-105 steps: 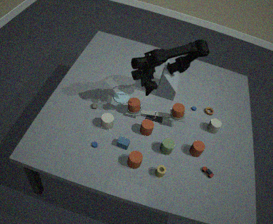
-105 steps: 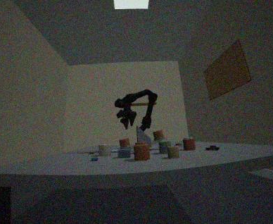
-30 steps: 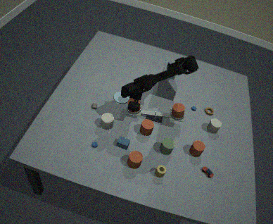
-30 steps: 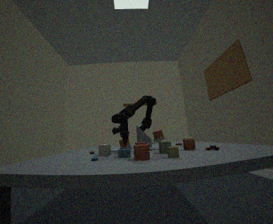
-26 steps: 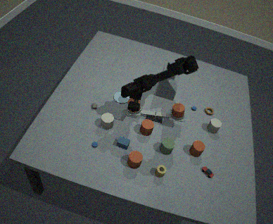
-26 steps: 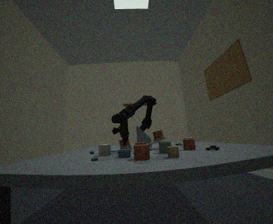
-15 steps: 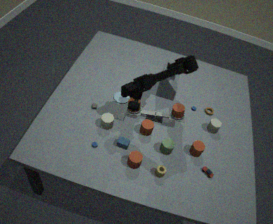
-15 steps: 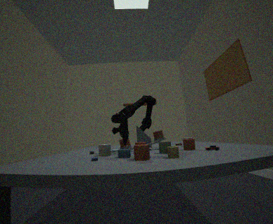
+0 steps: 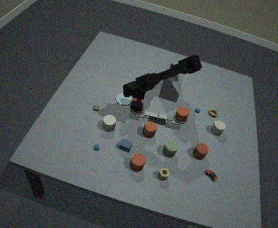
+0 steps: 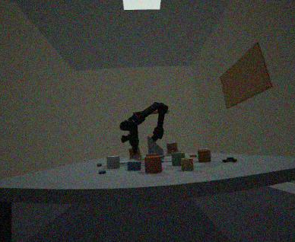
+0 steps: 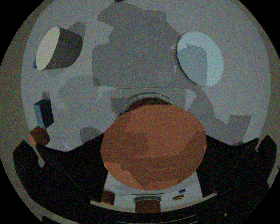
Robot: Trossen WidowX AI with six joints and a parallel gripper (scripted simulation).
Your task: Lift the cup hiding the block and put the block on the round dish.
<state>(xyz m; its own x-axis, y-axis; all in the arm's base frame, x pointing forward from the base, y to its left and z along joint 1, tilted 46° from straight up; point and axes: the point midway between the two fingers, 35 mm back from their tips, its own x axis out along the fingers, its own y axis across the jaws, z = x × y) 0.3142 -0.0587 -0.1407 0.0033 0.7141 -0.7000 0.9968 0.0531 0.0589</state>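
My gripper (image 9: 137, 106) (image 10: 134, 151) (image 11: 151, 131) is shut on an orange cup, its black fingers on both sides of it. This cup (image 11: 153, 135) is on the end of the balance (image 9: 157, 117) nearer the dish; I cannot tell if it is clear of its pan. The other orange cup (image 9: 182, 114) (image 10: 172, 148) stands on the far end, which looks higher, and leans slightly in the exterior view. The pale round dish (image 9: 122, 100) (image 11: 213, 55) lies beside the gripped cup, with no cup above it. No block from under a cup is visible.
Orange cylinders (image 9: 150, 130) (image 9: 137, 162) (image 9: 200, 151), a green cylinder (image 9: 170, 148) and a blue block (image 9: 125, 145) stand in front of the balance. White cylinders (image 9: 109, 122) (image 9: 218, 127) stand to either side. A yellow ring-shaped piece (image 9: 163, 174) and small items lie farther out.
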